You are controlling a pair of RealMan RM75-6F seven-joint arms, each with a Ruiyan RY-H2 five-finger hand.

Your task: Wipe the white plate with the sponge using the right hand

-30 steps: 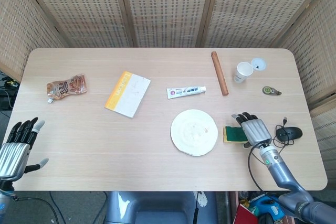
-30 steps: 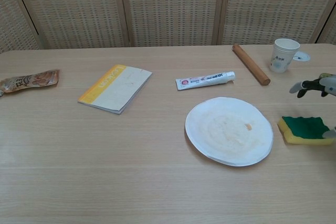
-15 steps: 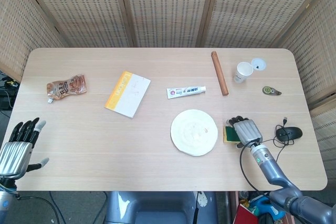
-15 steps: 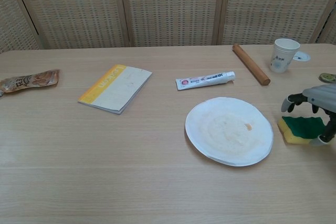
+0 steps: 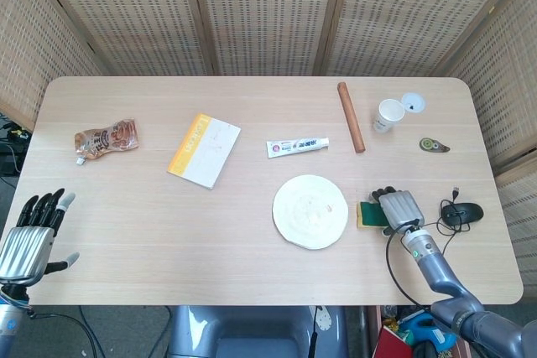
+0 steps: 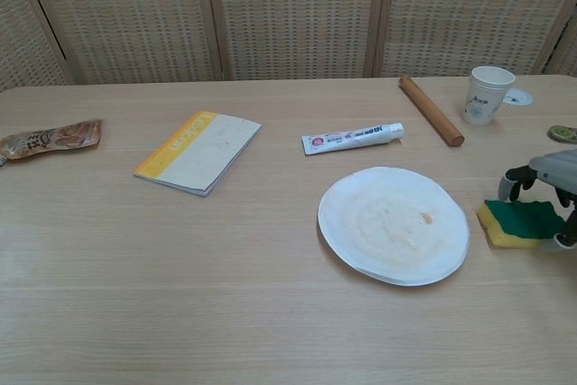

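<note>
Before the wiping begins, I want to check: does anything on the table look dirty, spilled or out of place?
Only the white plate: it has a small orange speck and a faint smear. Nothing is spilled or tipped.

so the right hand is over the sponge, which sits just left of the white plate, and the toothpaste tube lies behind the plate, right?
One thing is off: the sponge sits just right of the white plate, not left of it, as the chest view shows. The rest holds: the right hand is over the sponge, and the toothpaste tube lies behind the plate.
</note>
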